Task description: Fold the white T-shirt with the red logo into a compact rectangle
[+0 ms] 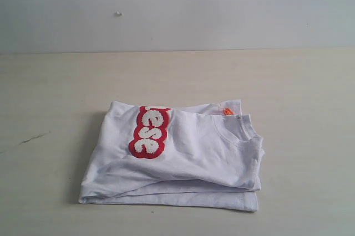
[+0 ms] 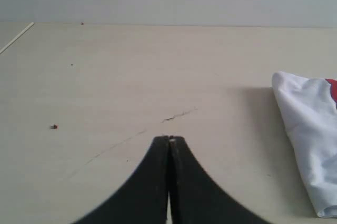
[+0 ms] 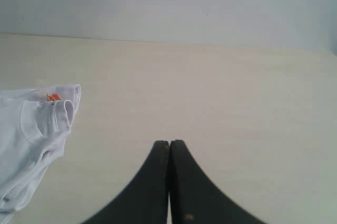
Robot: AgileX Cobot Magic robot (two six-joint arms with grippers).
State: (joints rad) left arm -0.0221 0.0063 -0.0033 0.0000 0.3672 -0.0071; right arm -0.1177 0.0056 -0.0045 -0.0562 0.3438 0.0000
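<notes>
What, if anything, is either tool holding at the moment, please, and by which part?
Nothing is held. The left tool and the right tool are both shut with nothing between them, each apart from the folded white T-shirt.

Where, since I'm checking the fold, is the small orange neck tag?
Exterior view: the orange tag sits at the folded white T-shirt's far right corner, beside its collar.

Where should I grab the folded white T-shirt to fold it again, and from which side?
Probably the two near corners of the white T-shirt in the exterior view, coming in low from each side. Layers are staggered there, the lower ones sticking out towards the near right corner; the far edge is uneven, with the collar and orange tag poking out.
</notes>
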